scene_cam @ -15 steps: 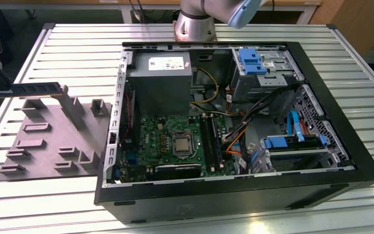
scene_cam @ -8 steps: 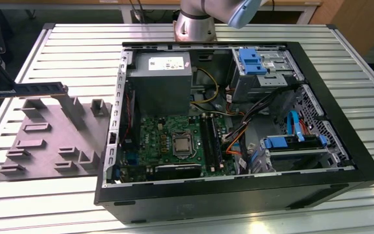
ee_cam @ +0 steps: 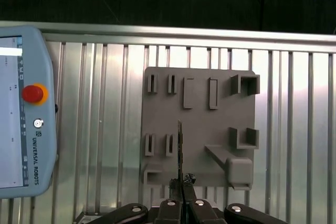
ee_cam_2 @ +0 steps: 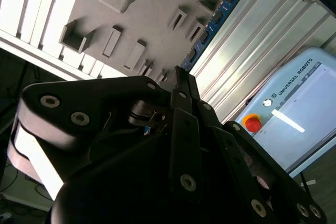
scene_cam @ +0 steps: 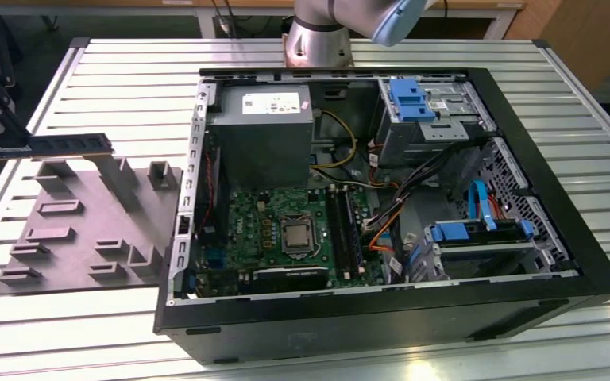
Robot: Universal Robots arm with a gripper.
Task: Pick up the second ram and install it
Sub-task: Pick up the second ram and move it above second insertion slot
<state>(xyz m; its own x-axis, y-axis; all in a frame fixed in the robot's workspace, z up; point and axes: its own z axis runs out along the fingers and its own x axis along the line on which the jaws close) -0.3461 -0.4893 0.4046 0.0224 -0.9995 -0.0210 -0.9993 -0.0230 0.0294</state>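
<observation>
Pick looks done: claw clamps the second ram, a long flat dark blue stick jutting from its tips, grey plastic fixture block below; install likely needs alignment with the long black slots well apart.

The exterior view overlooks the whole table; both wrist views look down on the grey fixture.

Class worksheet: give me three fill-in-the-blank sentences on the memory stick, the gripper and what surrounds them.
1. The black gripper is ____ on the long, thin, dark blue memory stick.
2. The stick hangs over the ____ plastic fixture block.
3. The open black computer case lies on the exterior view's ____ of that block.
Missing words: shut, grey, right.
</observation>
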